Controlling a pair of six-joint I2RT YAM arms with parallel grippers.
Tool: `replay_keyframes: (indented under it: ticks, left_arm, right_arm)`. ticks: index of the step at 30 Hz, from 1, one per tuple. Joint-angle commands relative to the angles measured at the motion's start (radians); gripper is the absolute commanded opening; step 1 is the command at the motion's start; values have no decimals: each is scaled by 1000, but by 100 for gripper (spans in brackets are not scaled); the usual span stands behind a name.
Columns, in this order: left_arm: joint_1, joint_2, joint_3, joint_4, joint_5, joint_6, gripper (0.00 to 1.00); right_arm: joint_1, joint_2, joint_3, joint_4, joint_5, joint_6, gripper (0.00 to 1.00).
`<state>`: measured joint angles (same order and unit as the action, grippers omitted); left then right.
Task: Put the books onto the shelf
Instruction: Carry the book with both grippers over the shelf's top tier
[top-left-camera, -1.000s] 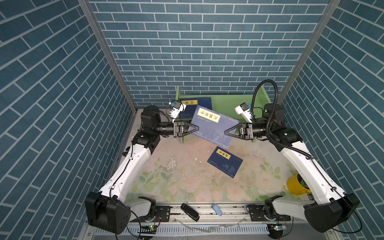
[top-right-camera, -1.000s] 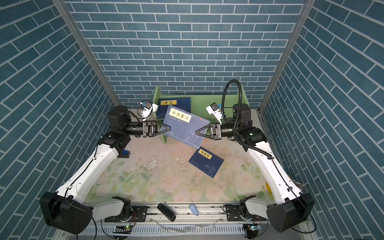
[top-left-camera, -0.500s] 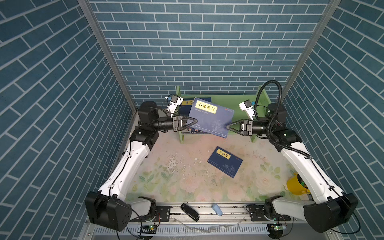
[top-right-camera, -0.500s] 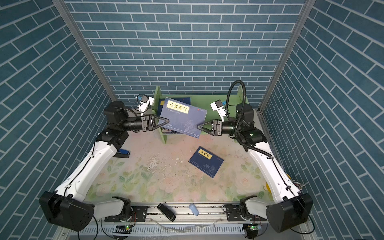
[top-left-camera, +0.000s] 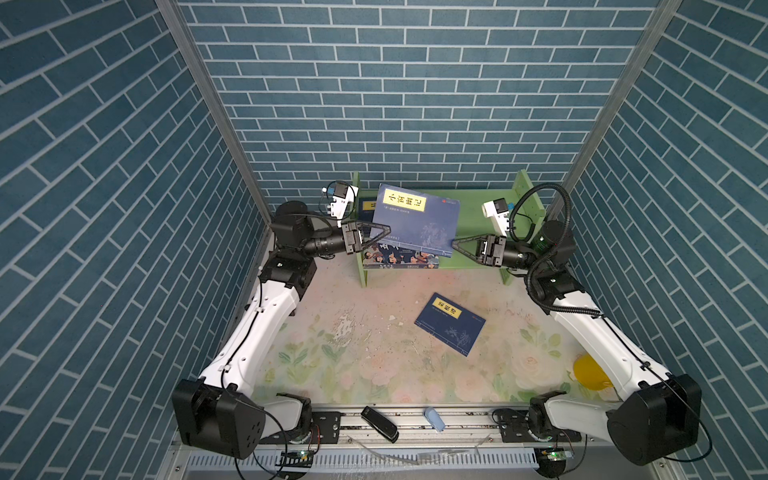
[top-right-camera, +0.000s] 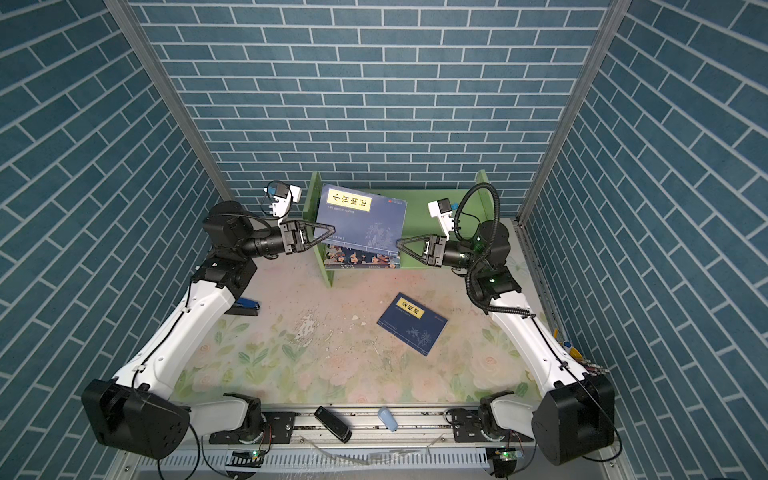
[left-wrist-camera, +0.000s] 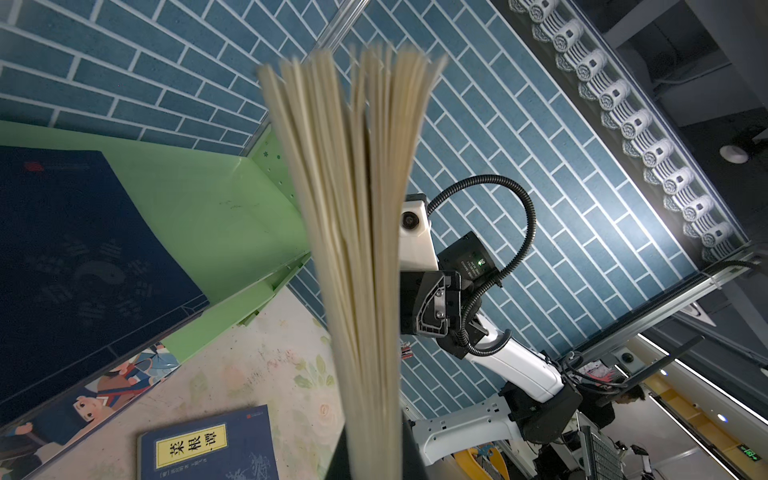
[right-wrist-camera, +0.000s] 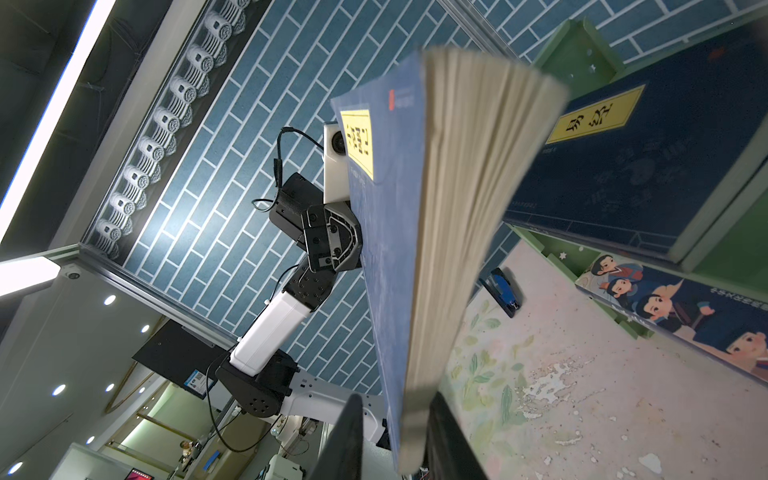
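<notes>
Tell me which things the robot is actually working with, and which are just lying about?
Part of the job: held navy book, navy book on the mat, navy book on the shelf, cartoon book, green shelf.
Just lying about: yellow cup, black gadget, blue stapler, small pale blue object.

You can see a yellow cup (top-left-camera: 590, 372) and a blue stapler (top-right-camera: 245, 308) on the flowery counter (top-left-camera: 374, 374), far apart.

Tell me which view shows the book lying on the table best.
Either top view: both show the book whole, flat, label up, in front of the shelf. The left wrist view catches only part of it, cut off at the picture's edge. The right wrist view misses it.
</notes>
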<state>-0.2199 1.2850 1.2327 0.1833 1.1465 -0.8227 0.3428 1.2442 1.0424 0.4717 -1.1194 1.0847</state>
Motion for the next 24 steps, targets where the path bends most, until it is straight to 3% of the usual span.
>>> replay_keyframes:
  ticks: [1,12,17,21,24]
  left_arm:
    - [4,-10,-23,91,-24,-44,0]
    - [4,-10,-43,175,-13,-117,0]
    - [4,-15,-52,165,-11,-105,0]
    - [4,-16,-29,43,-43,-38,0]
    - [5,-16,-15,-40,-74,16,3]
  right_arm:
    - [17,17,-1,133,3,69,27]
    - [39,79,43,134,-2,65,25]
    - [39,90,59,140,0,66,13]
    - [39,96,83,128,-3,66,0]
    - [38,108,111,109,-3,66,0]
